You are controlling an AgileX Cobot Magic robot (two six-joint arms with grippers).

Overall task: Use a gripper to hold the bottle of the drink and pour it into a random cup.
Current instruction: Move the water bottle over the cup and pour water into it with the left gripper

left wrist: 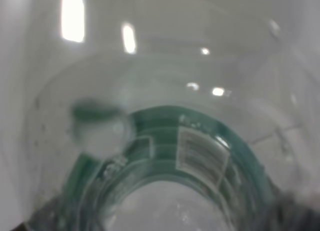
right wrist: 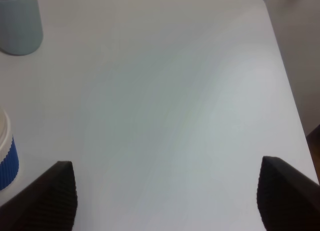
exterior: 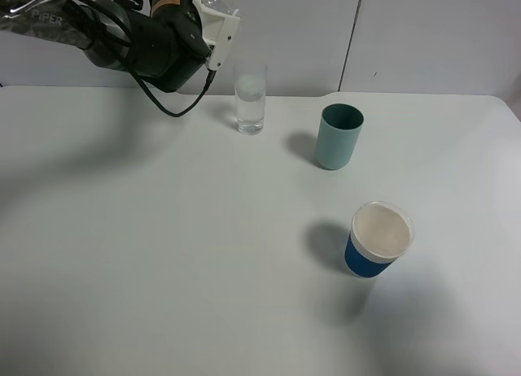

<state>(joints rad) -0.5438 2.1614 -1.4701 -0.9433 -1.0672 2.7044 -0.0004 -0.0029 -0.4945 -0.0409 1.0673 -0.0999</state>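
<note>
1. The bottle of the drink (left wrist: 200, 156) is pressed close against the left wrist lens, its green label (left wrist: 165, 121) filling much of that view.
2. It is pinched by the left gripper (exterior: 220, 30) and held off the table (exterior: 163, 254), up beside the tall glass (exterior: 250, 99).
3. The right gripper (right wrist: 165, 163) is spread wide and holds nothing.
4. Grasping and lifting are judged done. No stream is seen, and liquid in the glass cannot be confirmed, so pouring is judged outstanding.
5. The teal cup (exterior: 338, 136) and paper cup (exterior: 378, 239) are set well apart.

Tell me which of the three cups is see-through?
The tall glass, farthest back; the teal cup and the blue-sleeved paper cup are both opaque.
</note>
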